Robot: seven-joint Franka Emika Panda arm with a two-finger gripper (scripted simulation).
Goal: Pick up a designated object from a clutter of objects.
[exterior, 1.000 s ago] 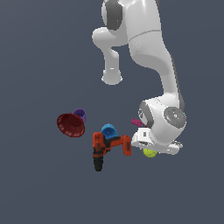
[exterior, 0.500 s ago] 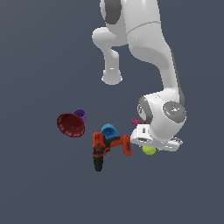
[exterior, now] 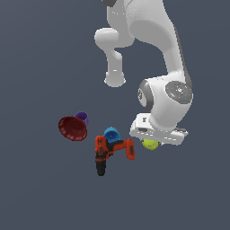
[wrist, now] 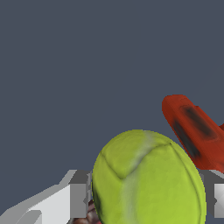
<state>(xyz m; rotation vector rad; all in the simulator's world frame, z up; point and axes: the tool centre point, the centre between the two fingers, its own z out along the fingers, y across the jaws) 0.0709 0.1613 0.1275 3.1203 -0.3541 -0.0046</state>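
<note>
Yellow-green and marked with a pale seam, the tennis ball (wrist: 148, 179) filled the near part of the wrist view, seated between the two grey fingers (wrist: 78, 194) of the gripper (wrist: 146, 197). Each finger stood against a flank of the ball, so the pincer was pinching it.

In the exterior view, the ball (exterior: 150, 144) was under the hand, just right of the red-and-black drill (exterior: 110, 153). The blue cup (exterior: 111, 133) stood beyond the drill, and the dark red bowl (exterior: 72, 128) and purple cup (exterior: 82, 117) lay well apart to the left.

The step in hand was judged to be the lift, with the grasp already done. The next move would call for a continued hold on the ball, carrying it up and back toward the robot's base.
</note>
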